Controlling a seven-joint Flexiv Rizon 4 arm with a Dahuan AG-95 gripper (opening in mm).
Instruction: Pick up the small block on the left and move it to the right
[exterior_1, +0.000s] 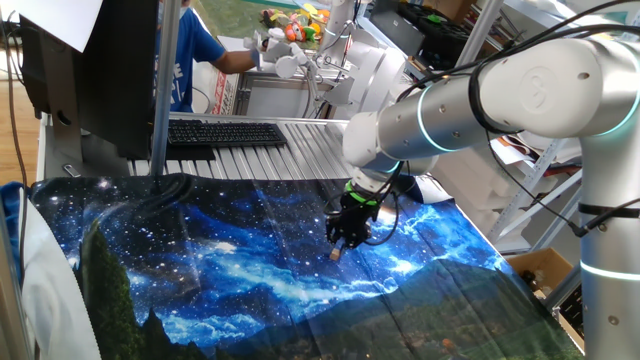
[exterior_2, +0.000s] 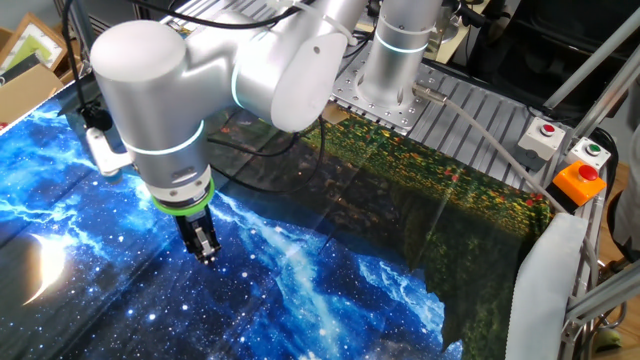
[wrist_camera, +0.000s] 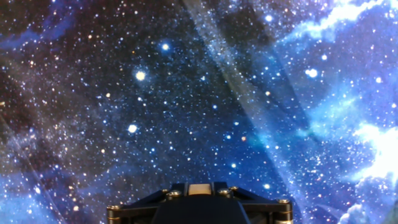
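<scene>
The small block (exterior_1: 335, 253) is a tiny tan cube pinched between my gripper's fingertips. In one fixed view my gripper (exterior_1: 340, 247) hangs just above the galaxy-print cloth (exterior_1: 230, 270), near the middle of the table. In the other fixed view my gripper (exterior_2: 206, 250) points straight down over the cloth; the block is hard to make out there. In the hand view the block (wrist_camera: 199, 189) shows as a tan square held tight between the two dark fingers (wrist_camera: 176, 190) at the bottom edge, with only starry cloth beyond it.
A black keyboard (exterior_1: 225, 133) and a monitor (exterior_1: 110, 70) stand at the table's back. A person in blue (exterior_1: 185, 50) is behind them. An orange button box with a red button (exterior_2: 577, 180) sits at the table's edge beside the cloth's turned-up white underside (exterior_2: 550, 280).
</scene>
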